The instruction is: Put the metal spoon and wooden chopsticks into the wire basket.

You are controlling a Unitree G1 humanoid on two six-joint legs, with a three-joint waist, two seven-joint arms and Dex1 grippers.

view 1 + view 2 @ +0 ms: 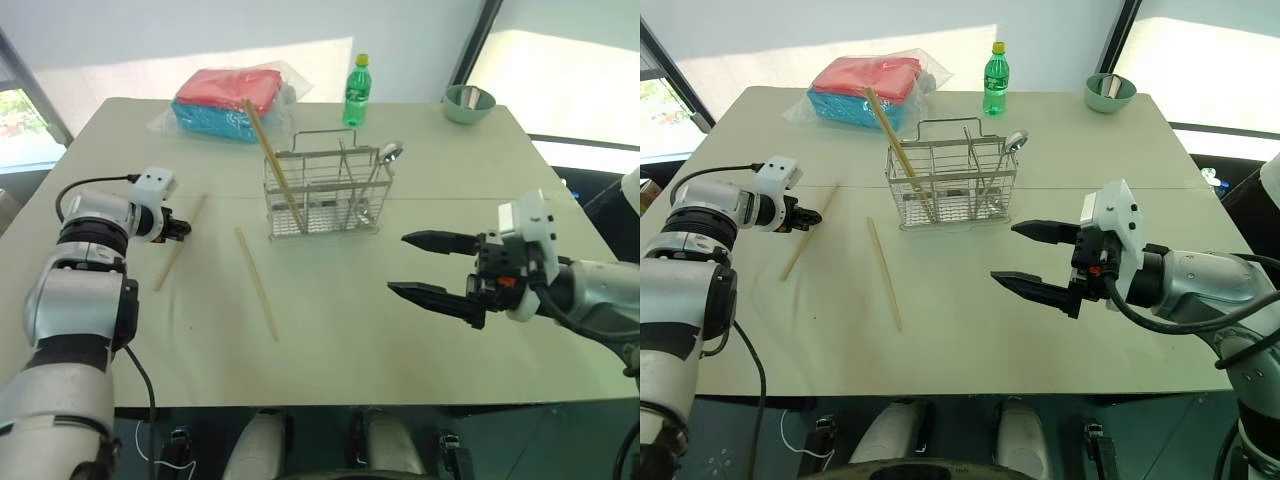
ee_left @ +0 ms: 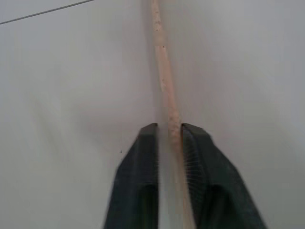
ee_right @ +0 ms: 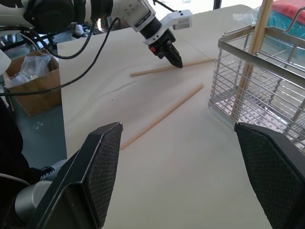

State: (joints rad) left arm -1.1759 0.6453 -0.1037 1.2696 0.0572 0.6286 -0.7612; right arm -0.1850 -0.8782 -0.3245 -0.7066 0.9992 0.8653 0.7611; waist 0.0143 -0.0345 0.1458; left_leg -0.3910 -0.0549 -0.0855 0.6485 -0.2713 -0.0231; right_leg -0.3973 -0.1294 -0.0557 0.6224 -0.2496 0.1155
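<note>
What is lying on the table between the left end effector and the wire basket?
One loose wooden chopstick lies flat between the left end effector and the wire basket, seen in both eye views; otherwise the table there is bare.

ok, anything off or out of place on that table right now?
Nothing spilled or damaged. Two wooden chopsticks lie loose on the table: one in front of the wire basket, one between the fingers of the left hand. A third leans askew in the basket, with the metal spoon also inside.
</note>
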